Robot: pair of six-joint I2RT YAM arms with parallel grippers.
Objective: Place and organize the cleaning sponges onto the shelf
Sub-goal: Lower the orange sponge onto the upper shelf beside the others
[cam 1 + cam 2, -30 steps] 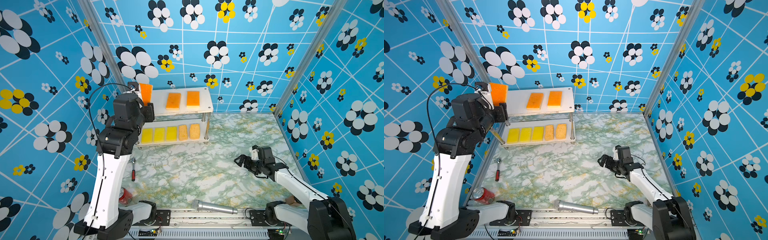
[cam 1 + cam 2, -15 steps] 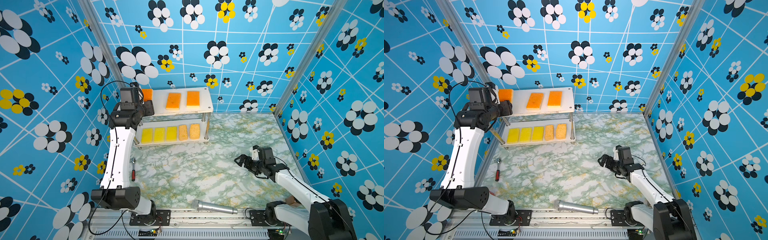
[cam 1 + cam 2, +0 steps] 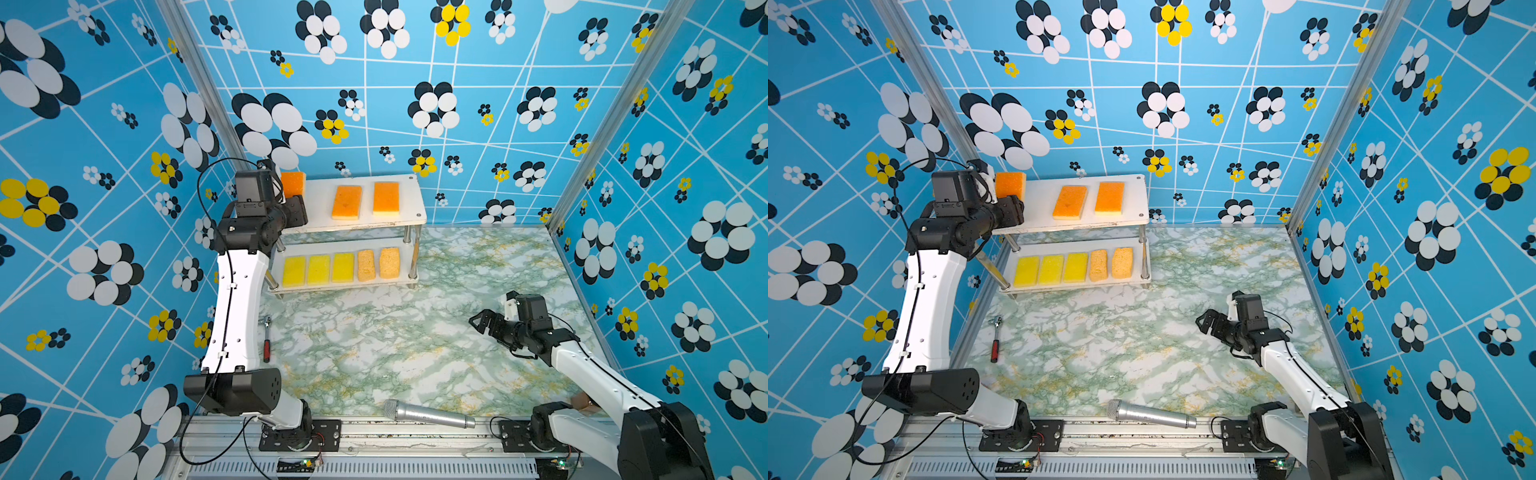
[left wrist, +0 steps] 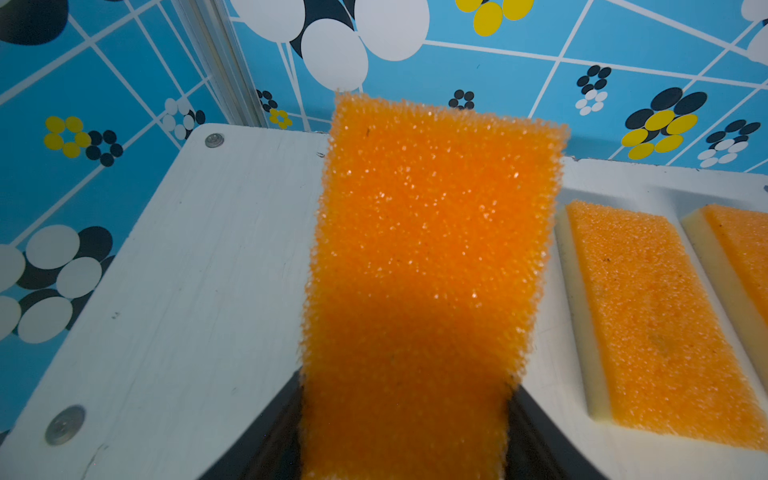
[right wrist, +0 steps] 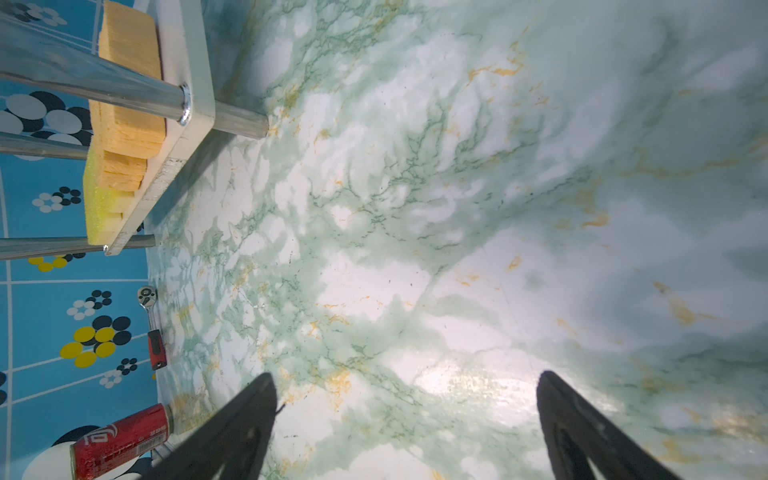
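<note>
An orange sponge is gripped at one end by the left gripper — jaws partly closed on it — and is held tilted over the bare left end of the top board of the shelf, beside two flat orange sponges. The right gripper is held wide open — nothing in it — above the table.
</note>
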